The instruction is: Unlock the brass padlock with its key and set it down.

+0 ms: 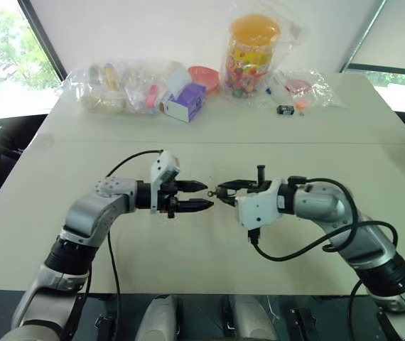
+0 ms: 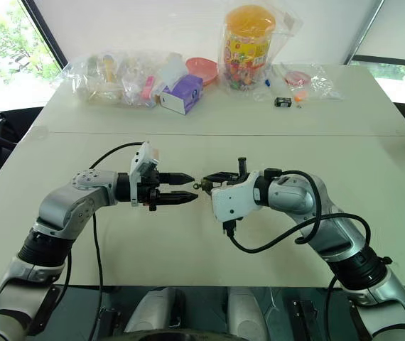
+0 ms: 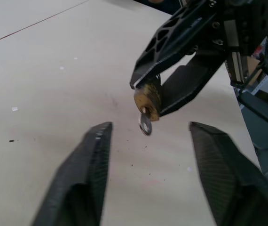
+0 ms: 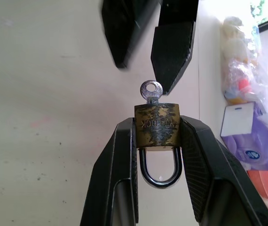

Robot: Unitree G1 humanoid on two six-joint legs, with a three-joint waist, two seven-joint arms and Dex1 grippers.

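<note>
**Padlock pinched at mid-frame, key facing the other gripper**

The pale surface (image 1: 209,249) spans the head views, with clear bags of small items (image 1: 117,89), a purple-and-white box (image 1: 185,101) and a tall jar of colourful pieces (image 1: 249,53) along its upper edge, and a small black box (image 1: 285,109) at upper right.

At the centre of the frame the two arms meet tip to tip above the surface. The right gripper (image 4: 157,136) has its fingers (image 4: 120,160) pinching the brass padlock (image 4: 157,125) by its two flat sides. The silvery shackle (image 4: 160,169) sits seated in the body and loops back between the fingers.

The left gripper (image 1: 197,196) faces it from centre-left, just short of it, its fingers (image 3: 84,174) spread and holding nothing.

The key (image 4: 151,90) stands in the padlock's keyhole, its round bow pointing toward the left gripper, untouched.
</note>
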